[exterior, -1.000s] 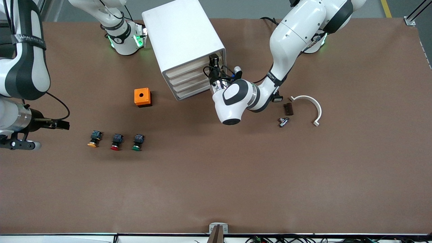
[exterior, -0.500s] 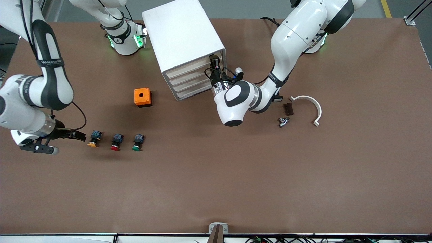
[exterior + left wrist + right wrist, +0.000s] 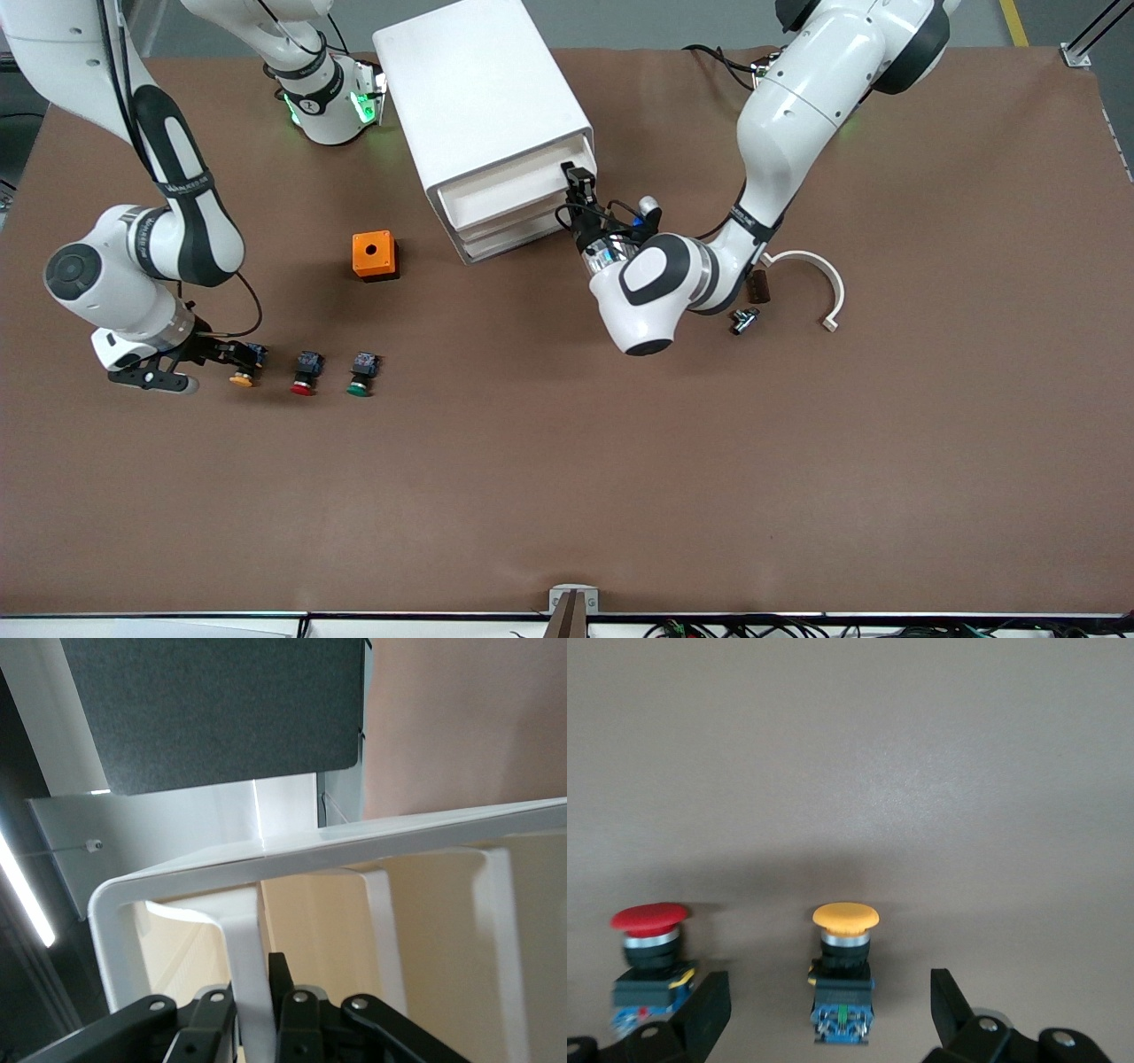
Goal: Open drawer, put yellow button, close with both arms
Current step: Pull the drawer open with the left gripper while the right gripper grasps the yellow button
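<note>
One drawer [image 3: 496, 197] pinched by left tool [image 3: 580, 180]; right tool [image 3: 237, 353] spread around yellow button [image 3: 244, 377].

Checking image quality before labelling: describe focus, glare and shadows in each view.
Front view: even light, sharp, soft shadows beside the yellow button and cabinet. Left wrist view: drawer rim close, glossy, slightly soft. Right wrist view: the button cap is crisp, its shadow falls on the table, claw fingers blurred.

Three push buttons sit in a row: one yellow button [image 3: 242, 379], one red [image 3: 304, 386], one green [image 3: 359, 387]. One orange box [image 3: 374, 255]. One cabinet [image 3: 483, 115] with four drawers, top drawer [image 3: 505, 190] out. Two arms. One white arc [image 3: 815, 279].
</note>
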Available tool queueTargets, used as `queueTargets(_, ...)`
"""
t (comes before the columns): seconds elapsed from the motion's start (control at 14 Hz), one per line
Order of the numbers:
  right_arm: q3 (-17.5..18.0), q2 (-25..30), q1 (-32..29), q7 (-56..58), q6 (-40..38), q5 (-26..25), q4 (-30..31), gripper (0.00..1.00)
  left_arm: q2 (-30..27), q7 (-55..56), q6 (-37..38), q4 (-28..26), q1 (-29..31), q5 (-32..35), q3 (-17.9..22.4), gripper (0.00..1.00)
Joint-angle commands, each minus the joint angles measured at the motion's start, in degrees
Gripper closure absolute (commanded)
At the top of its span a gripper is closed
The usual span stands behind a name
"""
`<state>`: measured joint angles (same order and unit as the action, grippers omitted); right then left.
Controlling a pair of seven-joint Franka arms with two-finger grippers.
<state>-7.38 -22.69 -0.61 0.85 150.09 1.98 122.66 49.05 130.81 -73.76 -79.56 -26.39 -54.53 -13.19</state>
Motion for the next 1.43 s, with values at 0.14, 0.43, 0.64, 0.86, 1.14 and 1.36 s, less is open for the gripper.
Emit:
queueTargets(0.14, 0.43, -3.85, -0.36, 1.26, 3.89, 0.65, 1.26, 0.0, -0.09, -0.21, -1.39, 0.29, 3.88, -0.05, 2.1, 0.88)
queueTargets(0.43, 0.43, -4.91, -0.45, 1.26, 3.89, 0.65, 1.26, 0.02, -0.18, -0.65, -1.39, 0.37, 6.17, -0.32, 3.6, 0.87)
queueTargets(0.64, 0.52, -5.0, -0.71, 1.96, 3.02, 0.65, 1.26, 0.41, -0.18, -0.65, -1.39, 0.46, 7.58, -0.32, 3.69, 0.87)
queueTargets(0.86, 0.61, -4.74, -0.8, 1.88, -0.4, 0.74, 1.09, 0.84, -0.26, -1.96, -1.39, 0.46, 7.58, -0.32, 3.69, 0.55)
queueTargets(1.14, 0.61, -1.06, -0.71, 1.35, -5.66, 0.83, 0.12, 1.0, -0.26, -11.26, -1.65, 2.48, 7.05, -0.85, 3.52, 0.0)
queueTargets(1.36, 0.7, 5.0, 0.34, -2.15, -17.24, 3.89, -2.07, 1.0, -0.61, -22.04, -1.65, 3.8, 7.84, -0.93, 3.52, 0.0)
